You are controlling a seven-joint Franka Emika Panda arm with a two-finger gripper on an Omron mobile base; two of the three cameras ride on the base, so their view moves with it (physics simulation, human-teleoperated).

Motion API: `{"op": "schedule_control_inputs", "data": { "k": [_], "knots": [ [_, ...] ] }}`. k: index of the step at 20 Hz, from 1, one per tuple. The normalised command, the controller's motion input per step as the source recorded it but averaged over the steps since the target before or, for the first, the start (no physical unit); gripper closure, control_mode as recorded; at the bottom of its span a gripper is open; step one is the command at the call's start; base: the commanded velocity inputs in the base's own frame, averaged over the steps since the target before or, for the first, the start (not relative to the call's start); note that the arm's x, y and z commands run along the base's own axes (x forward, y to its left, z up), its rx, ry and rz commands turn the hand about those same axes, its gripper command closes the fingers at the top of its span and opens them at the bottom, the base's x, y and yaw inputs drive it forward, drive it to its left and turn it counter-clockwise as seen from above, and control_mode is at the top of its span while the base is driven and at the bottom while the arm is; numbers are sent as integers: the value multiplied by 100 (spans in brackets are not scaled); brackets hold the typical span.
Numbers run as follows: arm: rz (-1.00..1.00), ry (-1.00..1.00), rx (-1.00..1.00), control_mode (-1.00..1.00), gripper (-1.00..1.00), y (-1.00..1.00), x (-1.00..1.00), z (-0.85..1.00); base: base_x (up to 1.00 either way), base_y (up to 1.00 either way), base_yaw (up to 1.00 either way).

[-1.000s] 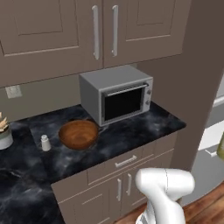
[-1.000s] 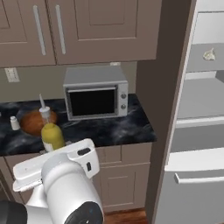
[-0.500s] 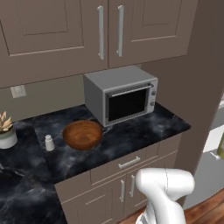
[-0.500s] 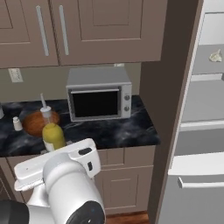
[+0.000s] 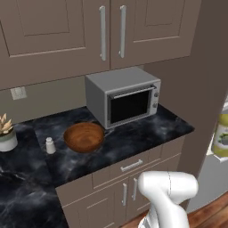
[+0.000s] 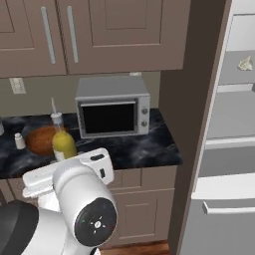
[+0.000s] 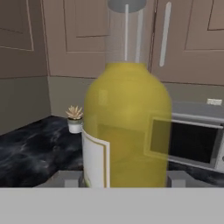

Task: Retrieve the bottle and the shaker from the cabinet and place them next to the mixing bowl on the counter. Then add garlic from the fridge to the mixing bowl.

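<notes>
Filling the hand view, the bottle (image 7: 127, 127) stands upright between the two grey fingertips (image 7: 70, 179) of the gripper (image 7: 124, 179), its yellow body wedged between them and its grey spout rising to the top edge; the jaws are pinched on the bottle, part-way closed around its width. From the right base view the bottle (image 6: 63, 142) hangs above the white arm (image 6: 74, 194), in front of the counter (image 6: 144, 149), its thin spout pointing up; from the left base view a part of the bottle (image 5: 221, 133) shows at the right edge, well apart from the counter (image 5: 147, 133). The bowl (image 5: 83, 136) sits on the counter just left of the microwave's (image 5: 122, 95) front corner; the shaker (image 5: 50, 145) stands upright near the bowl's left side, not touching it; a potted succulent (image 5: 6, 132) stands farther left. In the right base view the bowl (image 6: 42, 139) is partly hidden behind the bottle, with the shaker (image 6: 19, 141) to its left. The cabinet (image 5: 89, 31) above the microwave has both doors closed, silver bar handles side by side; in the right base view the fridge (image 6: 226, 164) stands to the right with garlic (image 6: 244, 63) on an upper shelf.
</notes>
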Motion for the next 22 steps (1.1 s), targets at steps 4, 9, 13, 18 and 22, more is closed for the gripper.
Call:
{"op": "schedule_control_inputs", "data": {
  "k": [4,9,13,18,22],
  "knots": [
    [0,-18,0,-100,100,4,93,-43,0,0,0],
    [0,-24,0,-100,100,29,80,-80,0,0,0],
    [6,-13,0,-100,100,58,78,-93,0,0,0],
    [12,0,2,-100,100,69,97,-91,0,0,0],
    [23,0,12,-100,100,53,100,-73,0,0,0]
  ]
}}
